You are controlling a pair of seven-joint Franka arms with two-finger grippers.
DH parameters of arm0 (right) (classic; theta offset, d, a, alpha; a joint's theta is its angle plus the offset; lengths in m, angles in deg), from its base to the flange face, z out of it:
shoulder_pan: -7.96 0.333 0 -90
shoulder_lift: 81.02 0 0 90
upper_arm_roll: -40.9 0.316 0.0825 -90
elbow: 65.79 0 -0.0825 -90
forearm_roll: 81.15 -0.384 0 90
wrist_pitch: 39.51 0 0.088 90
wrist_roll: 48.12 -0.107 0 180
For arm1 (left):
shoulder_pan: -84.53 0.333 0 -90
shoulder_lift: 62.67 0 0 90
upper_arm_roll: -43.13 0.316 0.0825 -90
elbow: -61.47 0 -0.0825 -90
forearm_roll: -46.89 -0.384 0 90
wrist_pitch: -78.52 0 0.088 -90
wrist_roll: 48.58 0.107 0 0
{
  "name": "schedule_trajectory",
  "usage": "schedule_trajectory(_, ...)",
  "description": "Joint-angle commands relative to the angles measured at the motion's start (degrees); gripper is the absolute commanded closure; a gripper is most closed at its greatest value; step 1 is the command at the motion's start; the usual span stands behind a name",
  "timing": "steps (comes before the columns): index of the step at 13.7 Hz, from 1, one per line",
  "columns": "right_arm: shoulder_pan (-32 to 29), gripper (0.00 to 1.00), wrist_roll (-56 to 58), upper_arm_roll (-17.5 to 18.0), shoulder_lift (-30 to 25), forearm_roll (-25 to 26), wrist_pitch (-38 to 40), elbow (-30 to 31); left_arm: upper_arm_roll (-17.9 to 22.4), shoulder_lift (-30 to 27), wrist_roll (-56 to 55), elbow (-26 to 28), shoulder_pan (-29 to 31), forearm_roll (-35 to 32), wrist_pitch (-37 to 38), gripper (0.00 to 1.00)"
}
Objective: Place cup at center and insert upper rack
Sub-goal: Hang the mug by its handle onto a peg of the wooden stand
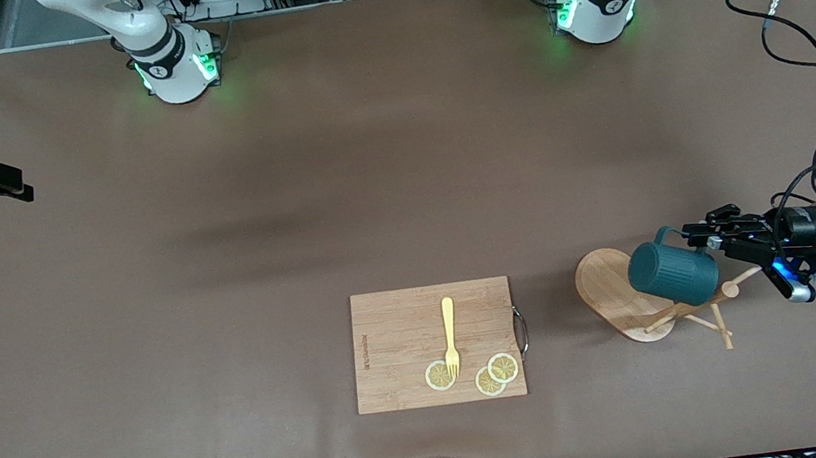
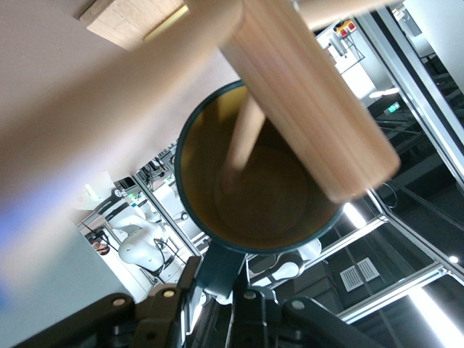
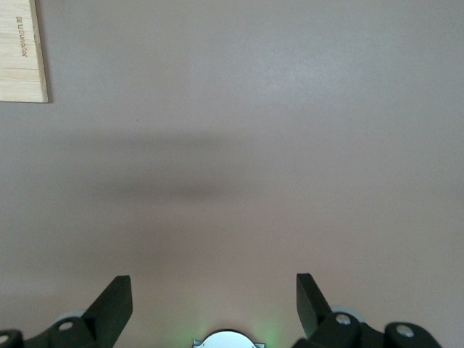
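Nearest the front camera, a rectangular bamboo cutting board (image 1: 435, 344) lies on the brown counter (image 1: 226, 284), carrying a yellow plastic fork (image 1: 450, 336) and three lemon slices (image 1: 473, 375).

Beside it, toward the left arm's end of the counter, stands the light wooden mug tree with an oval base (image 1: 610, 297); its post and thin pegs sit close under the cup. The small dark teal ribbed mug (image 1: 672, 274) is in the air over this rack, tipped on its side. In the left wrist view a peg reaches into the mug's olive inside (image 2: 261, 188).

The left gripper (image 1: 700, 234) is over the rack's pegs, fingers closed on the mug's loop handle (image 2: 217, 268).

The right gripper (image 3: 214, 301) waits at the right arm's end, over bare counter, fingers spread wide, holding nothing.

Step, as judged: hanging the mug on the rack. Next calls for settling the mug on the peg, then opening the left gripper to let it go.
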Motion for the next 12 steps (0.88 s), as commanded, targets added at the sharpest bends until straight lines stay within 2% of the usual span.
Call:
schedule_trajectory(1, 0.44, 0.0, -0.72, -0.11, -0.4, -0.03, -0.05, -0.04, -0.42, 1.65, 1.1, -0.68, 0.3, 2.15, 0.72, 1.0)
schedule_trajectory(12, 0.53, 0.0, -0.72, -0.11, -0.31, -0.03, -0.31, -0.04, -0.42, 4.56, 0.84, -0.68, 0.74, 3.56, 0.89, 1.0)
